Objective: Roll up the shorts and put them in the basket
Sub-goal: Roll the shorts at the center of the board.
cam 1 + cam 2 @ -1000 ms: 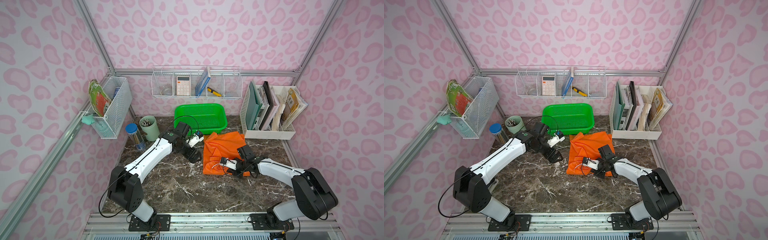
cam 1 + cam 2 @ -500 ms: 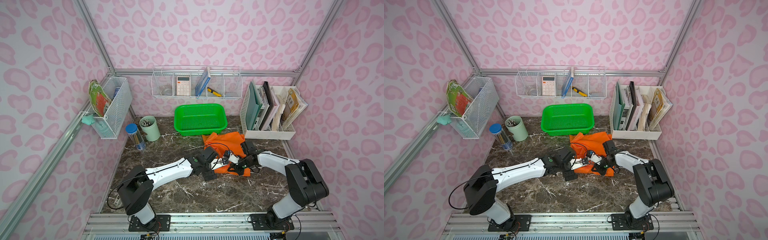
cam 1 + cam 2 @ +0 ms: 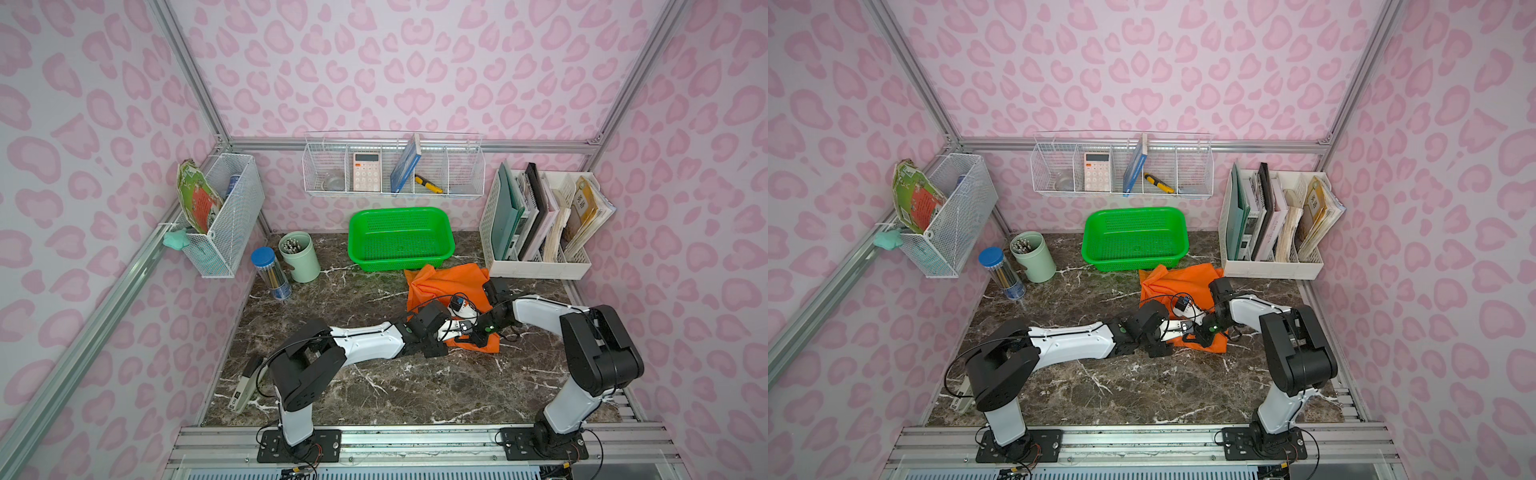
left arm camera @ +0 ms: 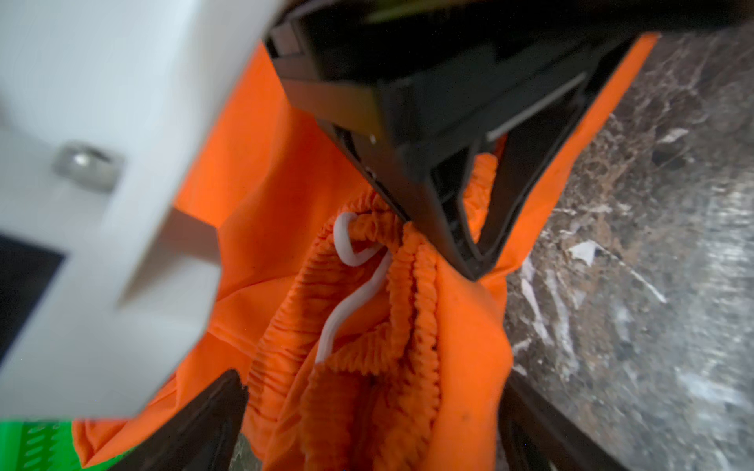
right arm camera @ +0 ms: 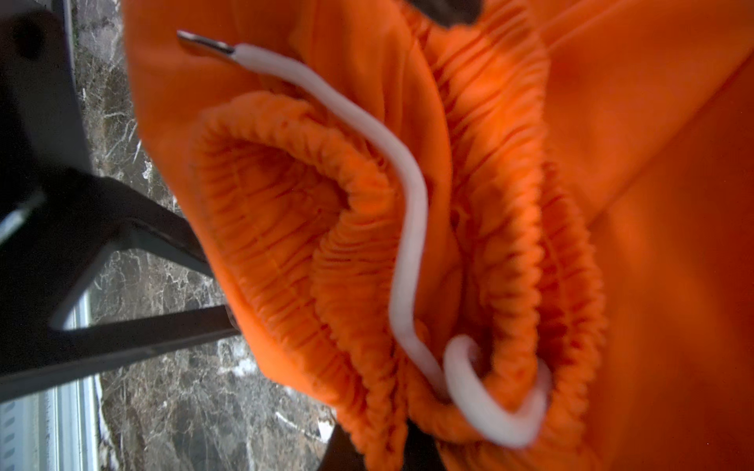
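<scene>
One pair of orange shorts (image 3: 446, 282) lies crumpled on the right rear part of the tabletop (image 3: 374, 386). Its far edge lies just beside the front corner of the single green basket (image 3: 399, 259) and near the white file rack (image 3: 536, 266). Both tools meet at its near edge.

The right tool (image 4: 461, 244) is pinched tight on the gathered waistband, with one white drawstring (image 4: 351, 301) looping out beside it. The left tool (image 4: 373, 377) stands wide open, one finger on each side of the bunched waistband; whether the fingers touch the cloth cannot be told.

There are two arms. One pale green cup (image 3: 301, 257) and one blue-capped tube (image 3: 270, 278) stand close together at the left rear. In both top views, bare marble lies open left of the shorts and in front of them, up to the arm bases.
</scene>
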`<move>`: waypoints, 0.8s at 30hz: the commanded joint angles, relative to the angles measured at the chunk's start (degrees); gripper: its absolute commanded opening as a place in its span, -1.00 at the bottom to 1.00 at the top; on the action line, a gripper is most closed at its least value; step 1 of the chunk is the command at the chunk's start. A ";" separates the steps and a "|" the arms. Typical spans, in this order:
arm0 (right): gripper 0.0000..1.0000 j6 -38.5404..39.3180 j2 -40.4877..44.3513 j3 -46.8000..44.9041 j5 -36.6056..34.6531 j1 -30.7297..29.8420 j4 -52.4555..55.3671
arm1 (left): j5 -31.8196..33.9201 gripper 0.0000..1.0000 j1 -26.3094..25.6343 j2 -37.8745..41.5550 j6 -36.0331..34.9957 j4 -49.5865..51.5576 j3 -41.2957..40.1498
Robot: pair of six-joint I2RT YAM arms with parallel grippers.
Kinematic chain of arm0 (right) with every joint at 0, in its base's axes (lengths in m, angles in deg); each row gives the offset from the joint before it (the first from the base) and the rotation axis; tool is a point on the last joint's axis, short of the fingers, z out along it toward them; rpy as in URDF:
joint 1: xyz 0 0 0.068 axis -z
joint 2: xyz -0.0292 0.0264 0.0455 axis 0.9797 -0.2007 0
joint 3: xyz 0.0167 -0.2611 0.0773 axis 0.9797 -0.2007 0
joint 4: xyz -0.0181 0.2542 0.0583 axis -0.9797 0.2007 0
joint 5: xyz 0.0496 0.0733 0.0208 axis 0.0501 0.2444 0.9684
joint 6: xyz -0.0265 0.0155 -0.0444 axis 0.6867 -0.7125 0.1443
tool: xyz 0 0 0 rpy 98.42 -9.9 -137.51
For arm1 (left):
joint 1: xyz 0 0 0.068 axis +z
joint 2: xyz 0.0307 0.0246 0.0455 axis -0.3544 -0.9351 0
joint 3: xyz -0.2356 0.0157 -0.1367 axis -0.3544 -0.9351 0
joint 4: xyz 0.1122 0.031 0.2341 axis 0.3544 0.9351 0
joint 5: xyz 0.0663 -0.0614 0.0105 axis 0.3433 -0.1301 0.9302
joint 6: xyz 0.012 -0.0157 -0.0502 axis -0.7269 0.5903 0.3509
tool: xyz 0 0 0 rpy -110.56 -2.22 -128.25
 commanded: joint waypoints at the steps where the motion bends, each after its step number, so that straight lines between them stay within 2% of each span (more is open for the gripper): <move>1: -1.00 -0.31 -0.19 0.37 0.89 0.20 1.03 | 0.48 0.91 -0.05 -1.02 -0.46 -3.15 -0.63; 4: -1.00 -0.30 -0.02 0.49 1.43 0.24 0.93 | 0.47 0.83 0.00 -1.68 0.55 -3.97 -1.88; 6: -0.85 -0.30 -0.01 0.35 1.46 0.25 0.79 | 0.70 0.68 -0.02 -2.38 1.27 -4.06 -2.16; 10: -0.45 -0.99 -0.18 0.38 1.85 0.21 0.54 | 0.35 -0.03 -0.02 -3.19 2.72 -3.85 -2.44; 14: -0.20 -2.67 -0.05 -0.19 1.91 0.30 -0.83 | 0.37 -0.42 0.08 -3.67 4.11 -1.98 -1.99; 19: 0.16 -6.20 2.14 -1.96 1.65 0.78 -5.48 | 0.24 -0.62 0.38 -2.90 6.71 0.96 -2.29; 24: 0.78 -9.24 6.34 -3.76 -0.50 1.70 -10.81 | -0.35 -0.68 0.70 -2.50 7.93 5.95 -1.11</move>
